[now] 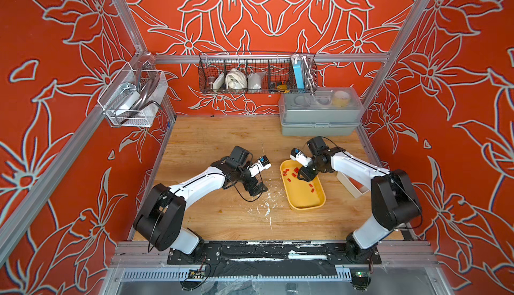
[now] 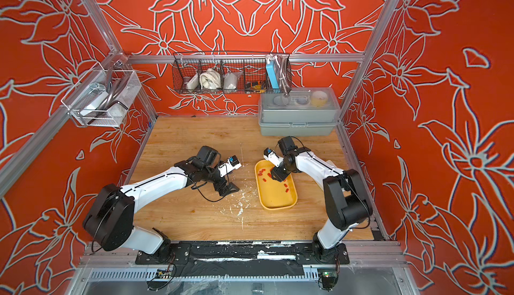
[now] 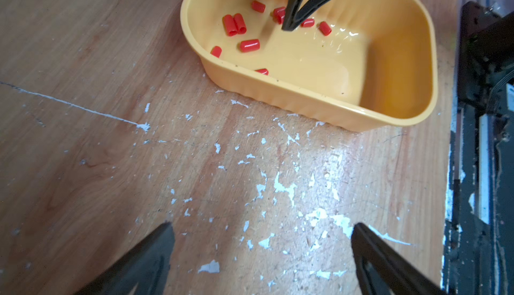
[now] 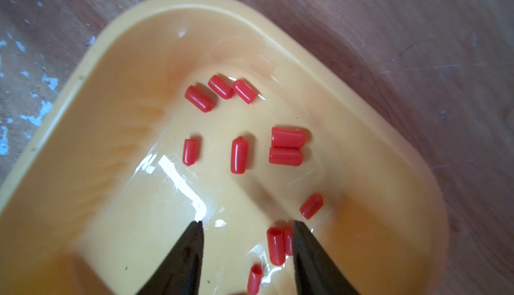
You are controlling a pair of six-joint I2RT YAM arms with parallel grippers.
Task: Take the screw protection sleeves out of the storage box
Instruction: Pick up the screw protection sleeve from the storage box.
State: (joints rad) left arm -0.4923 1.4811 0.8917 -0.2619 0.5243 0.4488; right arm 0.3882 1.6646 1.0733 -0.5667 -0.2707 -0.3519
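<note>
Left gripper spread; right gripper spread in storage box, maybe touching sleeves

Orange-red walls patterned with pale flower outlines surround a scuffed, paint-flecked wooden tabletop edged by aluminium rails.

Open table left of the tray. Grey box fills the far right corner; a half-hidden dish seemingly hems the tray's right.
</note>
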